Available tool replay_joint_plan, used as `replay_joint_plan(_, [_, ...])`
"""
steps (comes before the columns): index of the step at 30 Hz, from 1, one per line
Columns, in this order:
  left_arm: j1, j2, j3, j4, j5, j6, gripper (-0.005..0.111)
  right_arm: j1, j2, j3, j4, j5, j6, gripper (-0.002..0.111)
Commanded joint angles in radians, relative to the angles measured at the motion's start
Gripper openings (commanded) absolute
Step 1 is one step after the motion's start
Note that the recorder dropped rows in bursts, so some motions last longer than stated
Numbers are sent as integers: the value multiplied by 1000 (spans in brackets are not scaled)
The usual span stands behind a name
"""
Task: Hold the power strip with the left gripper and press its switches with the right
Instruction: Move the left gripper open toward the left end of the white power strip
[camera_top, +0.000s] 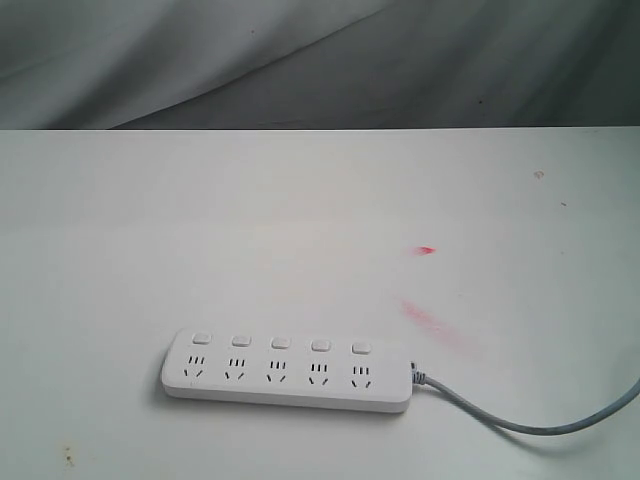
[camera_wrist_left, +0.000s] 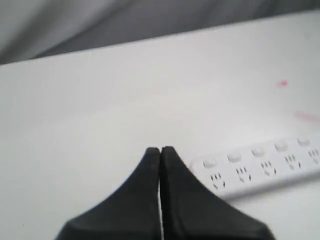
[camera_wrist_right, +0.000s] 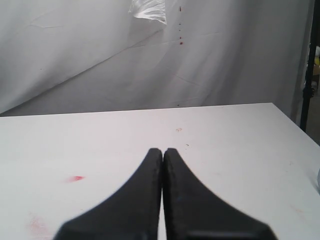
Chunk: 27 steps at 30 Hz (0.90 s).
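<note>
The white power strip (camera_top: 288, 372) lies flat near the table's front edge, its row of square switches (camera_top: 281, 343) along the far side and its grey cord (camera_top: 520, 420) trailing off to the right. Neither arm shows in the exterior view. In the left wrist view my left gripper (camera_wrist_left: 160, 150) is shut and empty, hovering apart from the power strip (camera_wrist_left: 260, 167), whose rounded end lies just beside the fingertips. My right gripper (camera_wrist_right: 163, 150) is also shut with nothing in it, over bare white table; the strip is out of that view.
The white table (camera_top: 300, 230) carries red smears (camera_top: 428, 318) and a small red mark (camera_top: 426, 250) behind the strip's cord end. A grey cloth backdrop (camera_top: 320, 60) hangs past the far edge. A dark stand (camera_wrist_right: 311, 65) is at the table's side.
</note>
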Motion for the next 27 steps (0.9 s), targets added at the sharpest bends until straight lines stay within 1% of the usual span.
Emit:
replay_joint_plan(1, [2, 214, -110, -154, 144, 335, 0, -6, -1, 3, -10, 0, 1, 0])
replay_joint_plan(2, [2, 256, -133, -167, 170, 401, 0, -6, -1, 3, -10, 0, 1, 0])
replay_joint_plan(3, [2, 340, -178, -172, 228, 524, 0, -6, -1, 3, -10, 0, 1, 0])
replay_joint_plan(4, [2, 379, -201, -170, 249, 559, 0, -6, -1, 3, -10, 0, 1, 0])
replay_joint_plan(5, [2, 438, -240, -170, 251, 594, 0, -6, -1, 3, -10, 0, 1, 0])
replay_joint_plan(9, [2, 590, -298, -190, 237, 778, 0, -6, -1, 3, -10, 0, 1, 0])
replay_joint_plan(14, [2, 737, -304, -188, 68, 892, 0, -6, -1, 3, -10, 0, 1, 0])
replay_joint_plan(21, [2, 909, -304, -180, 59, 1095, 0, -6, -1, 3, -10, 0, 1, 0])
replay_joint_plan(24, [2, 962, -304, -180, 25, 1221, 0, -6, -1, 3, -10, 0, 1, 0])
replay_joint_plan(27, [2, 991, -304, -180, 29, 1284, 0, -6, -1, 3, -10, 0, 1, 0])
